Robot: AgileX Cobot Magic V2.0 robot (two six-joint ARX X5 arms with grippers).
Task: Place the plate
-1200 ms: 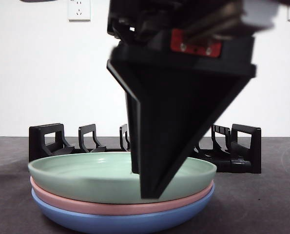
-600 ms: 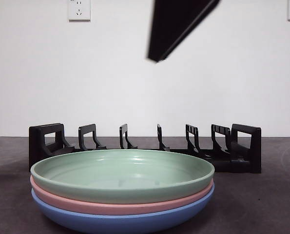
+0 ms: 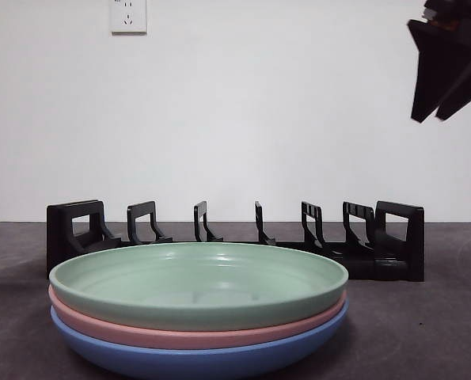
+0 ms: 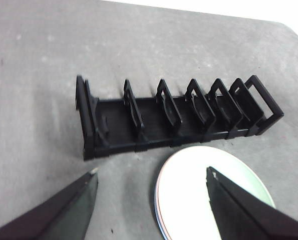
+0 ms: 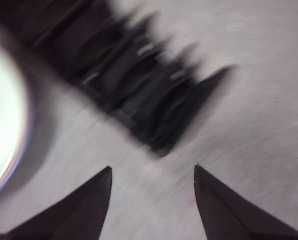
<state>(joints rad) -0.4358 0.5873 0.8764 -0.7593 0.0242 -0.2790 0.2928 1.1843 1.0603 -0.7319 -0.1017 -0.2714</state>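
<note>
1. Currently the green plate (image 3: 197, 285) lies on top of the stack, in front of the rack (image 3: 235, 237).
2. Both grippers, left gripper (image 4: 151, 175) and right gripper (image 5: 153, 170), hover jaws spread, empty.
3. Risk, as I judge it: a shallow rim pinch could slip or drag the pink plate (image 3: 140, 328) underneath.

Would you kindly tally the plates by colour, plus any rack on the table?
Green plate: 1
Pink plate: 1
Blue plate: 1
Rack: 1
Total: 4
</note>
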